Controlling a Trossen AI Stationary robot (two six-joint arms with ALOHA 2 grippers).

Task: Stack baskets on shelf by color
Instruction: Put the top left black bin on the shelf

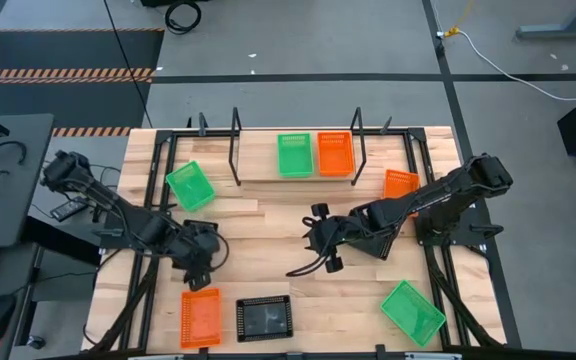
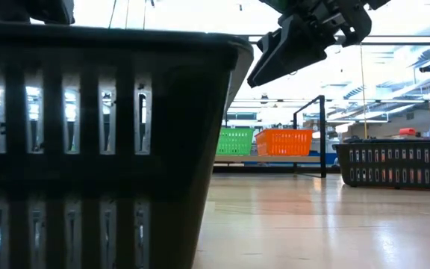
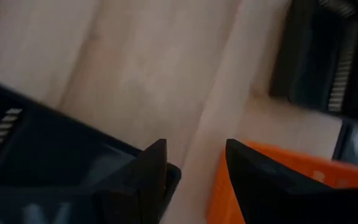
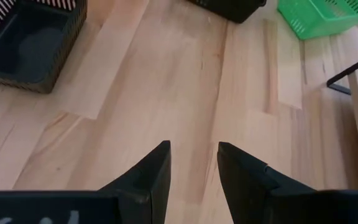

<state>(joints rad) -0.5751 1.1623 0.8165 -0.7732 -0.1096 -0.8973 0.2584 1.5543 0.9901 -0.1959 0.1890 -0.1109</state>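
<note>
The shelf [image 1: 258, 170] stands at the table's far edge, with one green basket [image 1: 293, 155] and one orange basket [image 1: 334, 153] side by side on its board. My left gripper [image 1: 200, 268] is open and hangs low over the near left of the table, at the corner of a black basket [image 3: 48, 155], with an orange basket [image 3: 278, 171] beside its other finger. My right gripper [image 1: 318, 240] is open, raised above bare wood at the table's middle [image 4: 193, 165] and pointing toward the left arm. My left gripper has one finger [image 3: 154, 171] standing at the black basket's rim corner [image 3: 176, 175]. I cannot tell whether it touches. Bare wood, the black basket's corner and the orange basket's edge show between the two fingers.
Loose on the table lie a green basket [image 1: 189, 186] at far left, an orange basket [image 1: 400, 185] at far right, a green basket [image 1: 413, 311] at near right, an orange basket [image 1: 200, 317] and a black basket [image 1: 264, 318] at the near edge. Another black basket [image 2: 394, 163] sits right of centre.
</note>
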